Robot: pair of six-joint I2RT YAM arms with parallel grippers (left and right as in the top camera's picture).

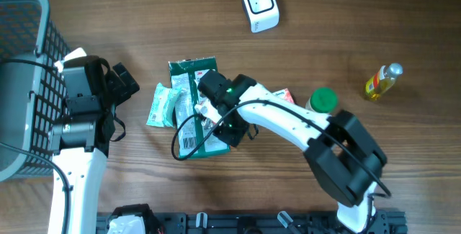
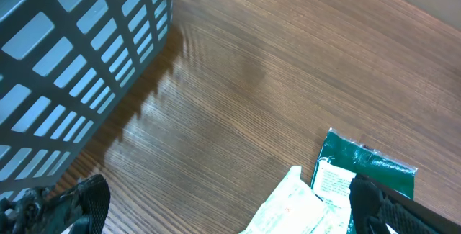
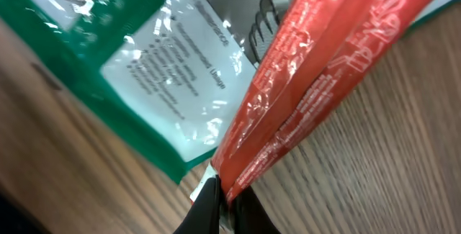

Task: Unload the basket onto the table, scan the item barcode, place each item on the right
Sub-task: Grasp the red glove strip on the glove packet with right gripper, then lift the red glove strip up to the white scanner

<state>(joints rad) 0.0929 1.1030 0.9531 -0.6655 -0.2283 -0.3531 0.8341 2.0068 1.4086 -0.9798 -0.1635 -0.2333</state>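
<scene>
Red packet (image 3: 317,68) is pinched by its lower edge in the right gripper (image 3: 220,194), whose fingers are pressed together on the thin sealed seam. It lies over the pile in the middle of the table (image 1: 324,32), across a green packet (image 3: 86,18) whose white label shows just beside it. A grip on the rim and not on the flat face probably makes sense: it leaves both printed sides uncovered, so whichever side carries the barcode can be turned to the reader. No barcode can be made out on the red film in the right wrist view.

Next to the green packet lies a pale packet (image 1: 164,104), the two overlapping. The scanner (image 1: 259,5) stands well apart at the far edge of the table, so the packet has to be lifted clear of the pile and carried across to it. That lift does not look begun.

The right arm reaches in from the near right corner, stretched long and low over the table, its wrist bent down onto the pile and hiding most of the red packet from above. The left gripper (image 1: 124,81) hangs beside the basket (image 1: 29,90) with its fingers spread wide and nothing between them, pointing toward the pile but apart from it. A jar with a green lid (image 1: 323,100) and a small yellow bottle (image 1: 382,81) stand off to the right, out of the way
</scene>
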